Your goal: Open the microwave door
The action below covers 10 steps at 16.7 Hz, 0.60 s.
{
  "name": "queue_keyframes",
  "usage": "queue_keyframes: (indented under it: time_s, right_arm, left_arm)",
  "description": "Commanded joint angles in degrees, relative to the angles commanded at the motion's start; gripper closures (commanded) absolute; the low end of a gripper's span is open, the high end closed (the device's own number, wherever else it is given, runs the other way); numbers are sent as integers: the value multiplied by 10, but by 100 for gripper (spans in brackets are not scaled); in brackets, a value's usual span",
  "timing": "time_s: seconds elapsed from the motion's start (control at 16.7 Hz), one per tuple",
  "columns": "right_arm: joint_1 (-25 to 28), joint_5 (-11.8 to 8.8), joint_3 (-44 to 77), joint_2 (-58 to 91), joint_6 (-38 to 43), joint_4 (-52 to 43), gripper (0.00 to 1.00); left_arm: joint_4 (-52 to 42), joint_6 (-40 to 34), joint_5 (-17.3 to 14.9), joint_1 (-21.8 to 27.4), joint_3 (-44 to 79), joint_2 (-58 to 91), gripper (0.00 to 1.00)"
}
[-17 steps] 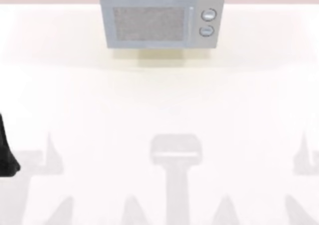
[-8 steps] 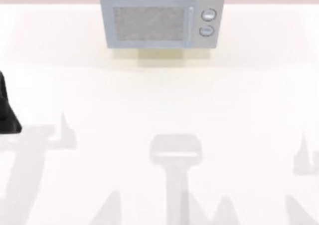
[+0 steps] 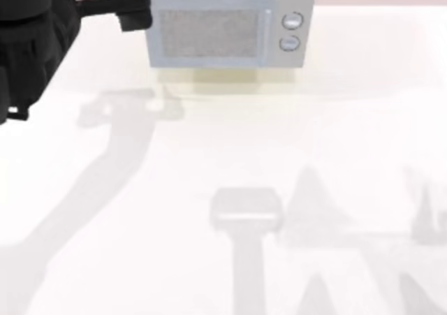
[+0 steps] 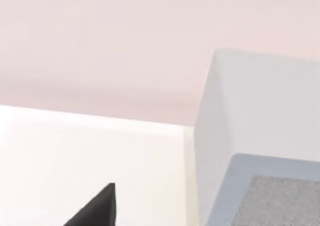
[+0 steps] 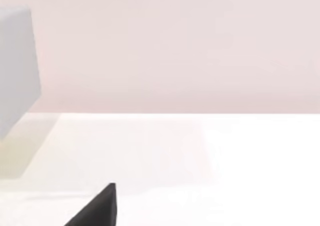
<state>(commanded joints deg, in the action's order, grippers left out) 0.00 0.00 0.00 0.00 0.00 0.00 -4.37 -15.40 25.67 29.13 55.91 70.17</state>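
Observation:
The light-grey microwave (image 3: 227,28) stands at the back middle of the table, its two silver knobs (image 3: 292,31) on the right panel. The microwave door (image 3: 208,33) with its speckled mesh window lies flat against the front, closed. My left gripper (image 3: 133,9) hovers at the microwave's upper left corner, right beside the door's left edge, open and holding nothing. In the left wrist view the microwave's corner (image 4: 260,110) and a bit of the door mesh (image 4: 287,201) are close, with one dark fingertip (image 4: 102,211) showing. My right arm is outside the top view; its fingertip (image 5: 102,211) points over bare table.
The black left arm (image 3: 31,42) crosses the back left corner of the table (image 3: 223,147). In the right wrist view the microwave's side (image 5: 15,65) is off to one side. A pink wall rises behind the table.
My left arm has swung from the table's left edge up and back to the microwave's left front corner. The shadows on the table have shifted. The door has not moved.

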Motion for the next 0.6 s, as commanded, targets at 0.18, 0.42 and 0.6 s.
queue_keyframes:
  time_s: [0.18,0.42,0.6]
  right_arm:
    - [0,0,0,0,0,0,0]
    - [0,0,0,0,0,0,0]
    - [0,0,0,0,0,0,0]
  left_arm:
    - [-8,-38,59,66,130,178,0]
    - [-24,-74,124,138,263,361,0]
    - [-35,-90,155,173,325,442,0]
